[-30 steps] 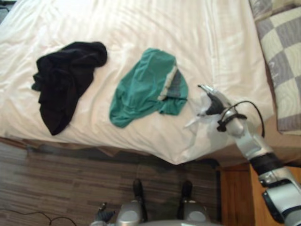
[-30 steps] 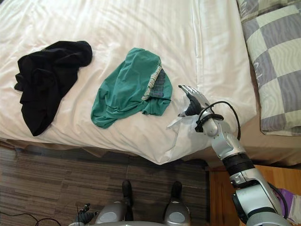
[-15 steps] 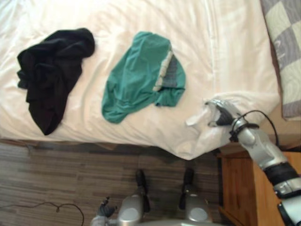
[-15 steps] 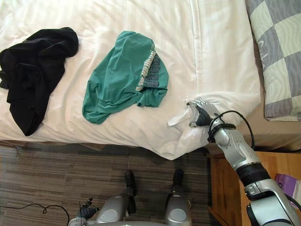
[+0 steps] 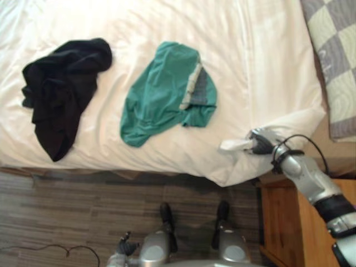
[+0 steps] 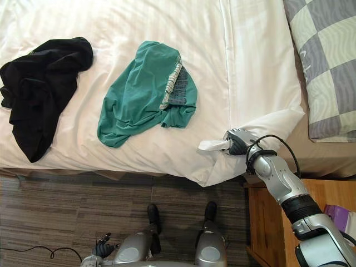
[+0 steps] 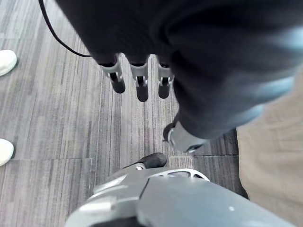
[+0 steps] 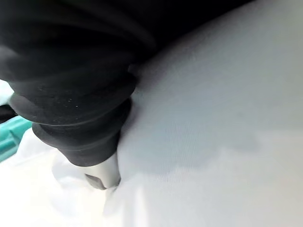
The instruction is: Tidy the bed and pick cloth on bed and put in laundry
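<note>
A crumpled black cloth [image 6: 39, 89] lies on the left of the white duvet [image 6: 222, 61]. A green cloth [image 6: 142, 94] with a grey patterned lining lies in the middle of it. My right hand [image 6: 238, 142] is at the bed's near right corner, its fingers curled round a fold of the duvet, and a white tip of cloth [image 6: 210, 146] sticks out past them. In the right wrist view white duvet [image 8: 213, 118] presses against the hand. My left hand [image 7: 137, 78] hangs over the floor with straight fingers, holding nothing.
A grey and cream checkered pillow [image 6: 328, 61] lies at the bed's right end. A wooden bedside cabinet [image 6: 272, 222] stands below the right arm. Dark striped floor [image 6: 67, 211] runs along the bed's near edge. A person's white shoes [image 7: 4, 61] stand on the floor near my left hand.
My right hand has come back from beside the green cloth to the bed's near right corner and curled its fingers round the duvet there. The camera has shifted a little.
</note>
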